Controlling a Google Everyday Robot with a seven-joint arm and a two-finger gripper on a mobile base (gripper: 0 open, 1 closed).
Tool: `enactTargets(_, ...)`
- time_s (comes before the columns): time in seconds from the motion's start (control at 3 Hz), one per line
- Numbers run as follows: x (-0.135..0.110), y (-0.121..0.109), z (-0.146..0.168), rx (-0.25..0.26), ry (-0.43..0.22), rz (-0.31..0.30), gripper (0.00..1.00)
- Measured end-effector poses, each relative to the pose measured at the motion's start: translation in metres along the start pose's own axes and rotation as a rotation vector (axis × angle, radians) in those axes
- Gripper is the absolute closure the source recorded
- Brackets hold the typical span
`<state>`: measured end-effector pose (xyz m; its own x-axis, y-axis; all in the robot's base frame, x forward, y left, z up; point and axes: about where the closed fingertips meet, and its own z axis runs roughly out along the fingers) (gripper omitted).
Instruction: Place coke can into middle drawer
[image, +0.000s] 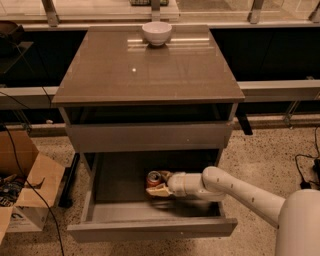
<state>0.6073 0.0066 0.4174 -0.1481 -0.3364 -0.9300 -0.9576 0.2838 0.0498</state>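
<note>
Our tool is opening around the coke can low inside the middle drawer; if we let go before it sits flat, it could topple.

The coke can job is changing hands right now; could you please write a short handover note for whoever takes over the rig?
End effector: low inside the open middle drawer, at the coke can; grip is opening.
Coke can: inside the drawer walls, near mid-floor; unclear if it rests on the floor.
Done: drawer open, can brought inside.
Left: confirm the can is set down and released, then withdraw the arm.
</note>
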Motion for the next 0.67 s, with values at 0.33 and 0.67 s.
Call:
enactTargets(0.33,0.0006,0.0003,0.0004,-0.003,0.001,0.003,0.12)
enactTargets(0.67,0.0006,0.0003,0.0004,-0.003,0.001,0.003,0.00)
